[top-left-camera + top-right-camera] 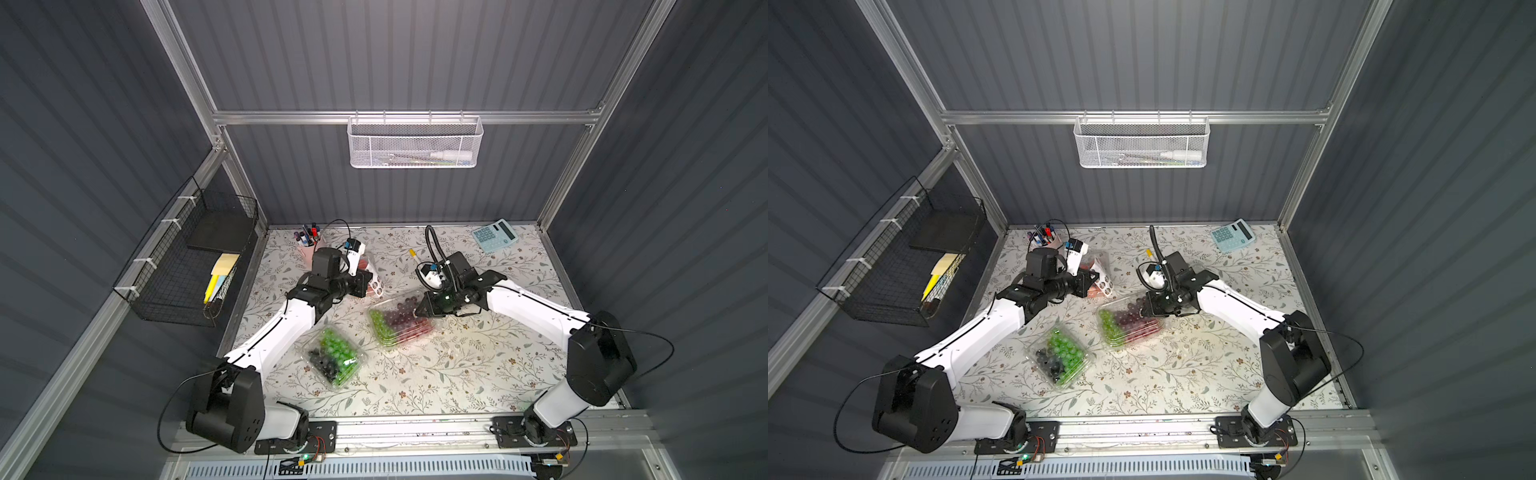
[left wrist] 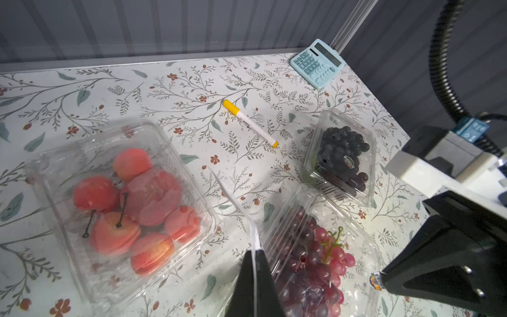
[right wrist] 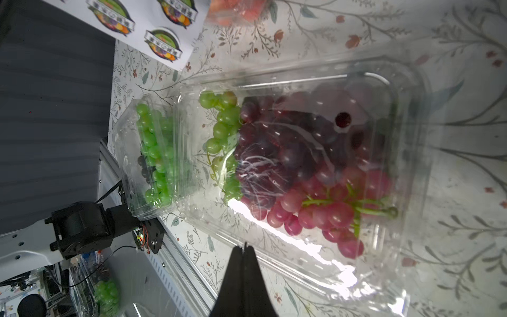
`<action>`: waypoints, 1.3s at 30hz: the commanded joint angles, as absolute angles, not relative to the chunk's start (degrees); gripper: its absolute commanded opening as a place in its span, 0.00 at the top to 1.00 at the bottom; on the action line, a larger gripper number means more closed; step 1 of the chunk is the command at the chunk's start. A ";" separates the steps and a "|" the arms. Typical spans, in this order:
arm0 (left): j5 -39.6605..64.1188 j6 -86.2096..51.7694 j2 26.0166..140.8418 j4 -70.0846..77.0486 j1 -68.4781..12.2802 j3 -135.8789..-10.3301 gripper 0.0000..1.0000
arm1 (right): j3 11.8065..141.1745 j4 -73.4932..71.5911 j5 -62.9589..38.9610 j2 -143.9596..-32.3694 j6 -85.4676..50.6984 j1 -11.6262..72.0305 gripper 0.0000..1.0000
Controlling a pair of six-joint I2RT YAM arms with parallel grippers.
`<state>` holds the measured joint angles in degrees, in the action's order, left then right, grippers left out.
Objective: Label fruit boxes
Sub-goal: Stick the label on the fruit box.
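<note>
Right gripper (image 3: pixel 245 247) clenched by red-grape box (image 3: pixel 301 164) — long axis crosswise | left gripper (image 2: pixel 255 252) pinching sticker sheet (image 3: pixel 140 24)

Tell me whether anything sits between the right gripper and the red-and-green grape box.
A small round sticker does. The right gripper, shut, sits at the rim of the red-and-green grape box, the sticker on its fingertips between them.

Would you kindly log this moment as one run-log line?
left end effector shut on white sticker sheet | right end effector shut over clear plastic green-and-red grape punnet
</note>
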<state>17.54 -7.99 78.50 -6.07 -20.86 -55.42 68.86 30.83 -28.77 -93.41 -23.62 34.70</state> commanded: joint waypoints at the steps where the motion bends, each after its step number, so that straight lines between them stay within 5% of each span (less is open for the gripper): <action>1: 17.09 -8.62 76.63 -6.14 -20.30 -55.02 1.00 | 73.06 37.29 -26.61 -96.09 -25.25 35.31 1.00; 18: 16.89 -7.83 76.02 -6.32 -20.13 -55.26 1.00 | 82.28 48.40 -18.73 -105.21 -22.98 35.73 0.92; 39: 17.57 -6.63 74.20 -7.12 -20.13 -54.90 1.00 | 87.93 56.71 -9.27 -102.87 -20.96 37.83 0.64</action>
<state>16.91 -7.88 76.34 -6.46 -20.51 -55.16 88.25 54.76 -11.68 -106.17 -20.62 37.80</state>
